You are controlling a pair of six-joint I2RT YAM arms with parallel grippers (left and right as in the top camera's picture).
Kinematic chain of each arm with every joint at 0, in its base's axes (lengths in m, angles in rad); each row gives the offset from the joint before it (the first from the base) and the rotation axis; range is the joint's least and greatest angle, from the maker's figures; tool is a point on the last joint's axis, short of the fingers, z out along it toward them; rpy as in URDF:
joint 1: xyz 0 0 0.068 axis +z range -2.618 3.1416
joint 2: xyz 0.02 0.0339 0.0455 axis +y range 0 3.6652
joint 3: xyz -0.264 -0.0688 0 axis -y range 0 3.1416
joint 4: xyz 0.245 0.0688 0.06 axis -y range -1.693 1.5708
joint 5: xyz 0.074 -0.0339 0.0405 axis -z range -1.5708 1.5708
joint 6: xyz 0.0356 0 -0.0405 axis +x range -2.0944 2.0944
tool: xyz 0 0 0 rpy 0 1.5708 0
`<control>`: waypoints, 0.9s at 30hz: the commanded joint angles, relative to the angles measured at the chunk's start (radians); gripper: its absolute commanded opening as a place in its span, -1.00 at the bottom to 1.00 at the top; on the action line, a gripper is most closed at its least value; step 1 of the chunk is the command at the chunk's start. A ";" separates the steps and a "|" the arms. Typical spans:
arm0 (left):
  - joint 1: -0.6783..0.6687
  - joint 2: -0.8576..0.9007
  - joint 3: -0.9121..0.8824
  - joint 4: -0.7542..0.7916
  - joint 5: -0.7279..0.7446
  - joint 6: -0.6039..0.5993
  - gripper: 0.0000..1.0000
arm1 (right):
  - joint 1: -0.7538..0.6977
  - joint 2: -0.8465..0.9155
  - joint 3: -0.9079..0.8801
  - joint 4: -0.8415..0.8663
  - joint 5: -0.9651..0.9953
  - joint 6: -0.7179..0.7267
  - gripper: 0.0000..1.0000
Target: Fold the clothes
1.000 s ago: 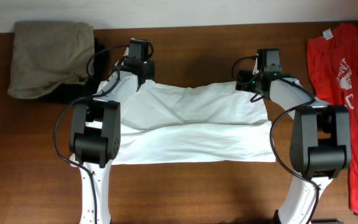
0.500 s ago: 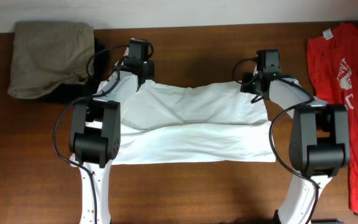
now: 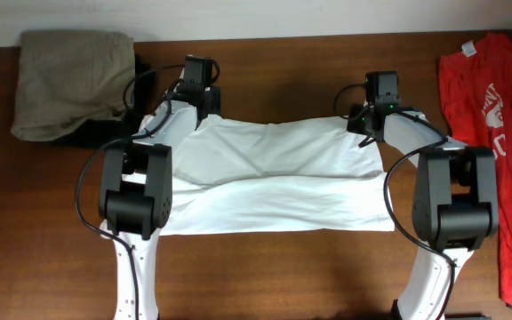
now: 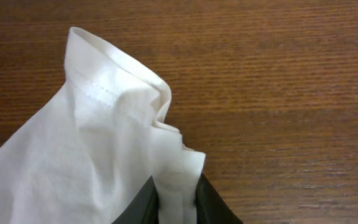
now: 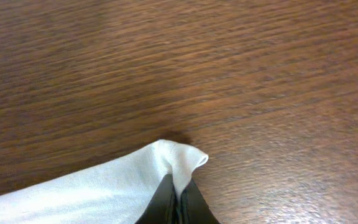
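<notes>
The clothes, a white T-shirt (image 3: 274, 178), lie spread sideways across the middle of the brown table, folded over on themselves. At the far left corner my left gripper (image 3: 204, 116) is shut on a bunched, hemmed fold of the shirt. In the left wrist view the white cloth (image 4: 92, 143) rises between the black fingers (image 4: 213, 202) of that gripper (image 4: 178, 196). My right gripper (image 3: 364, 124) is at the far right corner. In the right wrist view it (image 5: 180, 190) pinches a small peak of the white cloth (image 5: 104, 186), its jaws pressed tight together.
A khaki folded garment (image 3: 69, 80) lies on a black one (image 3: 142, 76) at the back left. A red T-shirt with white print (image 3: 496, 116) lies along the right edge. Both arms reach in from the near edge.
The right gripper has closed on the shirt's far right corner. The left gripper has tightened on its fold. The arms have hardly moved.
</notes>
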 commanded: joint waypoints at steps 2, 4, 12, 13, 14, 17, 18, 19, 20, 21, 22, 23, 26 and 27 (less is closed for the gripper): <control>0.007 -0.082 0.002 -0.031 -0.057 0.016 -0.88 | -0.004 0.020 0.031 -0.053 0.056 0.039 -0.92; 0.007 -0.114 0.002 -0.047 -0.081 0.016 -0.93 | -0.005 0.019 0.044 -0.072 0.055 0.040 -0.92; 0.007 -0.221 0.002 -0.177 -0.084 0.019 -0.96 | -0.005 0.018 0.160 -0.255 0.055 0.081 -0.92; 0.007 -0.236 0.002 -0.203 -0.084 0.019 -0.95 | -0.005 0.016 0.176 -0.283 0.055 0.082 -0.92; 0.007 -0.249 0.002 -0.233 -0.084 0.019 -0.95 | -0.005 0.014 0.188 -0.309 0.055 0.092 -0.92; 0.007 -0.264 0.002 -0.316 -0.084 0.019 -0.95 | -0.008 0.000 0.238 -0.417 0.026 0.160 -0.92; 0.007 -0.264 0.002 -0.343 -0.084 0.019 -0.94 | -0.010 -0.005 0.252 -0.444 0.010 0.160 -0.92; 0.007 -0.264 0.002 -0.378 -0.084 0.019 -0.94 | -0.011 -0.011 0.266 -0.469 -0.002 0.160 -0.92; 0.008 -0.264 0.002 -0.412 -0.084 0.019 -0.94 | -0.012 -0.023 0.286 -0.512 -0.001 0.159 -0.92; 0.007 -0.264 0.002 -0.438 -0.084 0.019 -0.94 | -0.012 -0.029 0.297 -0.538 -0.001 0.159 -0.92; 0.007 -0.264 0.002 -0.463 -0.084 0.019 -0.94 | -0.012 -0.035 0.307 -0.562 -0.002 0.159 -0.92; 0.007 -0.264 0.002 -0.489 -0.084 0.019 -0.94 | -0.012 -0.042 0.320 -0.599 -0.001 0.159 -0.92; 0.007 -0.264 0.002 -0.576 -0.096 0.019 -0.94 | -0.012 -0.048 0.351 -0.716 -0.002 0.159 -0.92; 0.007 -0.264 0.002 -0.608 -0.096 0.019 -0.94 | -0.012 -0.048 0.358 -0.749 -0.002 0.159 -0.92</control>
